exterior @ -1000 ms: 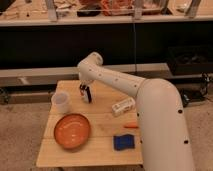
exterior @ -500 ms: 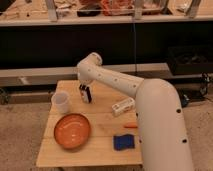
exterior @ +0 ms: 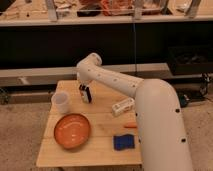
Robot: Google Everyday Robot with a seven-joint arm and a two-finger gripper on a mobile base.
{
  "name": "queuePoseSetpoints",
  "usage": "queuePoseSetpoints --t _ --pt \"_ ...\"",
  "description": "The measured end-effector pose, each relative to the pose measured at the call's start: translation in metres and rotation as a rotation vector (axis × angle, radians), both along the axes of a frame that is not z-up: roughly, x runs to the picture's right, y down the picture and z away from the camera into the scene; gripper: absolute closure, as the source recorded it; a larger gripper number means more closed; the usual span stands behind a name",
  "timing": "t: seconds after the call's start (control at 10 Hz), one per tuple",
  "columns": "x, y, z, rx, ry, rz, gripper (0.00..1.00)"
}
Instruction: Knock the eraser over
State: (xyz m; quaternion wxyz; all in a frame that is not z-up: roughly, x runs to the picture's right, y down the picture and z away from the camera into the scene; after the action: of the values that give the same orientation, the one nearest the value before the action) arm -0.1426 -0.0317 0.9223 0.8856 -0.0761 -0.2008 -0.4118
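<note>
Black-tipped and shut with nothing in its hold, the gripper (exterior: 85,91) hangs at the eraser (exterior: 86,96), which stands upright on the wooden table (exterior: 100,152) just right of the white cup (exterior: 61,103). Nothing is toppled yet, so the push remains. Nearer lie an orange bowl (exterior: 72,131) and a blue sponge (exterior: 123,142).

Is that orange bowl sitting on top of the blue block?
No: the orange bowl rests on the wooden table, apart from the blue block; the pincer is farther back, by the eraser.
</note>
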Motion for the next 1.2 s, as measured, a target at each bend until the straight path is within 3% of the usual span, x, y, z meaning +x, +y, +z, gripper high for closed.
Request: queuePoseSetpoints --t 1.2 --pt "-0.018 0.003 0.0 0.005 -0.053 -0.03 1.0"
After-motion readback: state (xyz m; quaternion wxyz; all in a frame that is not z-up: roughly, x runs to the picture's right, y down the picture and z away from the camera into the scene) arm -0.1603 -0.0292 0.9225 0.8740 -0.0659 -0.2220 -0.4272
